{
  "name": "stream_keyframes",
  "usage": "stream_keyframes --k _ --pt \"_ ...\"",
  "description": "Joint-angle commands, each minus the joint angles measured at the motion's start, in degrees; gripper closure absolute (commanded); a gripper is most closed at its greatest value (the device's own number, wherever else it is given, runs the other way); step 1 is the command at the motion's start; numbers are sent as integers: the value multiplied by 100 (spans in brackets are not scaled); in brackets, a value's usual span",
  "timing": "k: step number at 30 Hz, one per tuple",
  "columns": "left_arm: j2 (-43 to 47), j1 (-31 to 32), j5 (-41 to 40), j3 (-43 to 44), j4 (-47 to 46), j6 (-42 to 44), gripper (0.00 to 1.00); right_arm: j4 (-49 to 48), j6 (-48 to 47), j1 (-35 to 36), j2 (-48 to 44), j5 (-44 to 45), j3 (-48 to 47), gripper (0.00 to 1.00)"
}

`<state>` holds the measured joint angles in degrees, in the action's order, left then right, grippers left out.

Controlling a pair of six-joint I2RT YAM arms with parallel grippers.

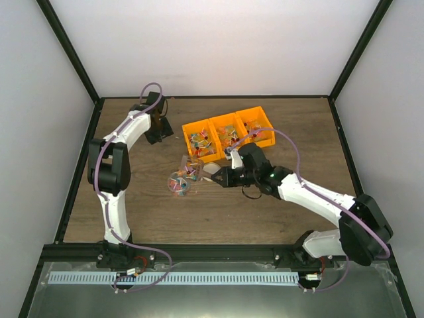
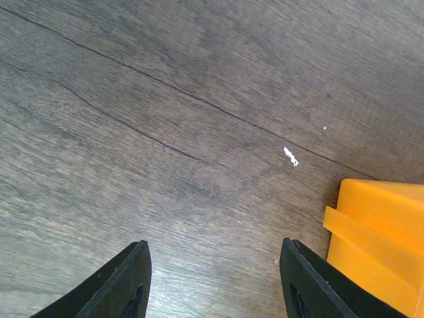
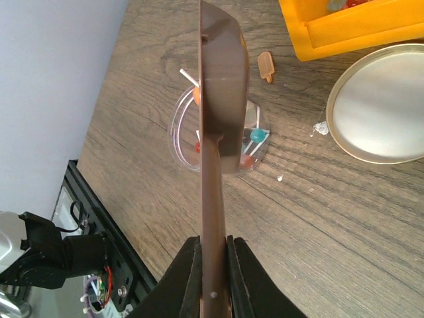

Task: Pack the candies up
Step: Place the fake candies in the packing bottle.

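Dark wood-grain tabletop carries a three-compartment orange plastic bin, mixed-colour wrapped candies in every section – more in the clear round plastic tub. Only the wrist views settle the grips: right gripper clamped on the flat brown scoop beside the round cream lid – left gripper half-open, empty

Bright even light, soft shadows, mostly sharp focus
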<state>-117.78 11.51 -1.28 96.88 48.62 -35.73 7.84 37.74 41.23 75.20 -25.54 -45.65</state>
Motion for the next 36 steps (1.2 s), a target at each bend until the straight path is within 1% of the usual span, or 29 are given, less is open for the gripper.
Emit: stream_keyframes --k 1,7,17,25,31,36 --pt "150 -29 15 -65 -73 57 44 716 -388 261 -103 612 -506 99" --pt "154 -35 0 -66 -77 100 44 1185 -614 405 -134 957 -847 99" --pt "150 -35 14 -94 -97 122 44 2031 -895 905 33 1627 -1534 99" --pt "133 -35 55 -125 -122 140 44 2963 -1123 1494 459 2508 -2353 99" --pt "145 -35 38 -158 -129 153 44 3305 -1117 1724 660 2944 -2677 99" --pt "163 -35 29 -179 -119 188 44 3124 -838 1647 330 3250 -2573 99"
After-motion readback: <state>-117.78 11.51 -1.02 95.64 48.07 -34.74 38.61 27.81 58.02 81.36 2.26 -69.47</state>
